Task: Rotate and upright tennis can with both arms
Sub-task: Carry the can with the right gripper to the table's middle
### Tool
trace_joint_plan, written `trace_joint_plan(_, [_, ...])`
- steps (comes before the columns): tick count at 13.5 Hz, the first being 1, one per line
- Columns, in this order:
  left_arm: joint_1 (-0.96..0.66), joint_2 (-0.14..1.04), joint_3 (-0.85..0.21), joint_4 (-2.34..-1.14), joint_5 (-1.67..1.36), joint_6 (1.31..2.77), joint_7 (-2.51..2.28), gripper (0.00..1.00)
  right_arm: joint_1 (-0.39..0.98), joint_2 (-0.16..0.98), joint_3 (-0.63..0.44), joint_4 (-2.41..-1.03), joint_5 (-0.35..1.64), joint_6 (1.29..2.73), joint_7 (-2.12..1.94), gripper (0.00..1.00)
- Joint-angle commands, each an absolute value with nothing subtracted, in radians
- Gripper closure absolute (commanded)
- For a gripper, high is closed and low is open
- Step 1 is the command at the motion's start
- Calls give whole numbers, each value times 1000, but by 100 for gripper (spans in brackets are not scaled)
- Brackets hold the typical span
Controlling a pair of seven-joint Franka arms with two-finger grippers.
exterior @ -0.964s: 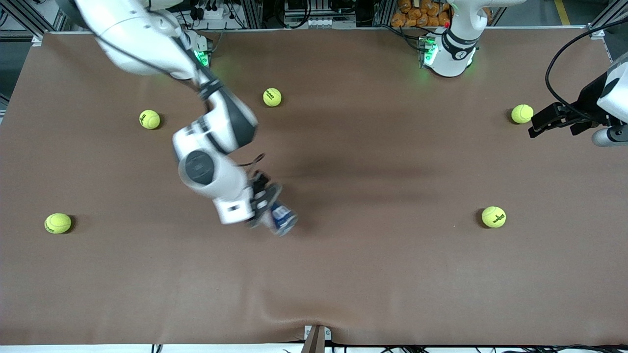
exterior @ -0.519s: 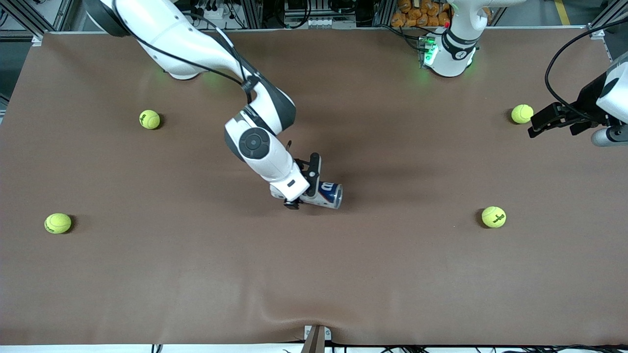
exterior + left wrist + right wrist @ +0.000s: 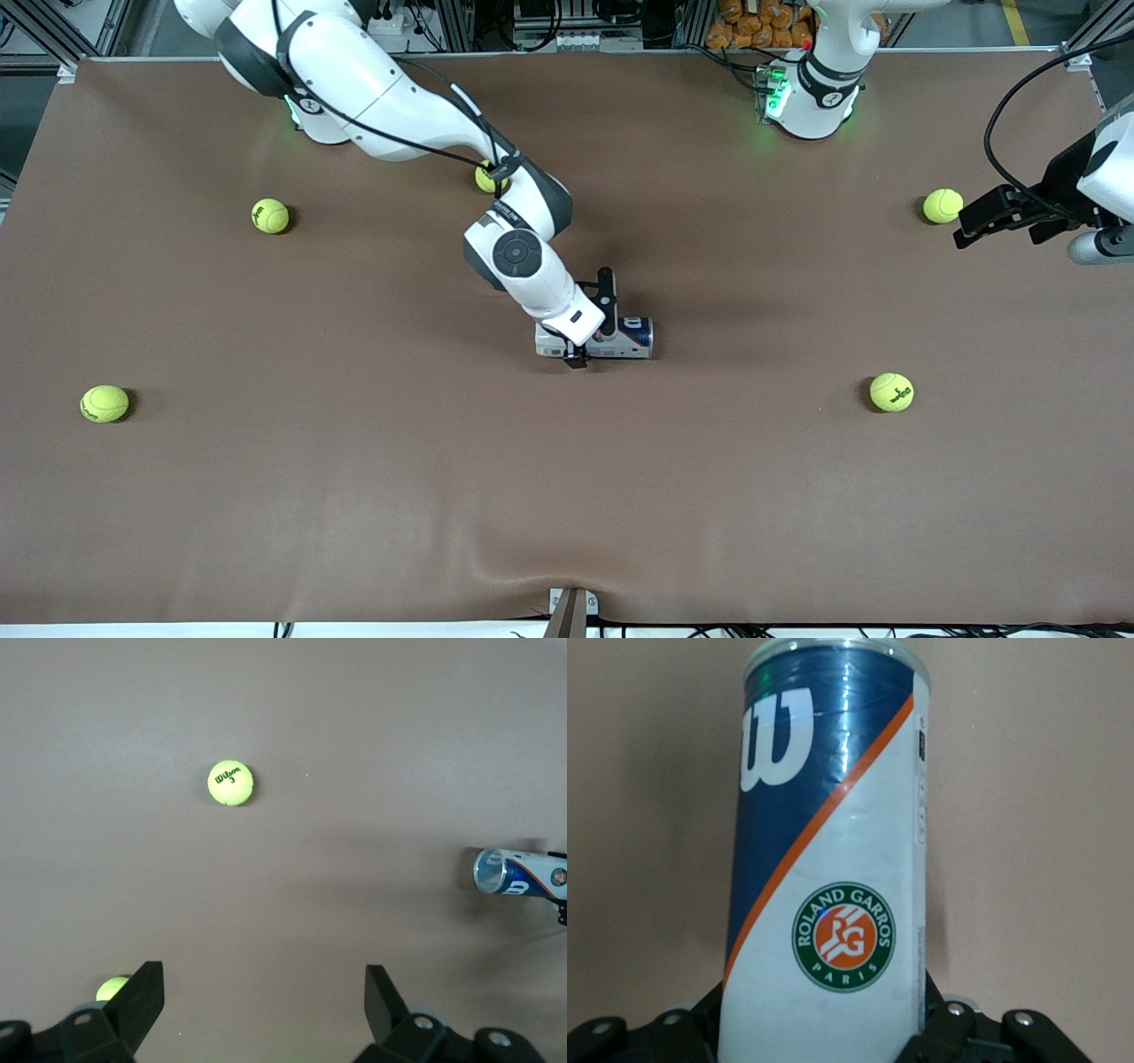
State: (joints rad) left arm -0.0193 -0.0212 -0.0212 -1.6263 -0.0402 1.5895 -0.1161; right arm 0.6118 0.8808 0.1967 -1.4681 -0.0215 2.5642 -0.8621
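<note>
The tennis can [image 3: 633,337] lies level on its side near the middle of the table, its open end toward the left arm's end. Its blue band with a white "W" and a round logo show in the right wrist view [image 3: 824,859]. My right gripper [image 3: 592,322] is shut on the can's white part, and a finger sits on either side [image 3: 824,1032]. I cannot tell whether the can touches the table. My left gripper [image 3: 970,226] is open and empty at the left arm's end of the table, and it waits. Its wrist view [image 3: 264,992] shows the can [image 3: 518,873] farther off.
Several yellow-green tennis balls lie scattered: one [image 3: 943,206] beside the left gripper, one [image 3: 891,392] nearer the camera, two [image 3: 270,215] [image 3: 104,403] at the right arm's end, and one [image 3: 485,179] half hidden under the right arm. The brown table cover [image 3: 567,496] is wrinkled at the front edge.
My right arm has swung toward the left arm's end of the table with the can in its grip. The can has turned to lie along the table. The left arm has not moved.
</note>
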Motion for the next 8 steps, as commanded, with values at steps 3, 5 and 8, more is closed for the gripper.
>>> trace_joint_plan(3, [-9,-12,-25,-1601,-43,1551,-114,0,707,985,112,-1374,-40,2629,-808,23])
trace_joint_plan(5, [-20,-3,-25,-1601,-38,1551,-112,0,704,985,112,-1376,-40,2631,-818,0])
trace_joint_plan(8, [-25,18,-26,-1598,-37,1552,-109,0,695,956,112,-1381,-35,2626,-813,0])
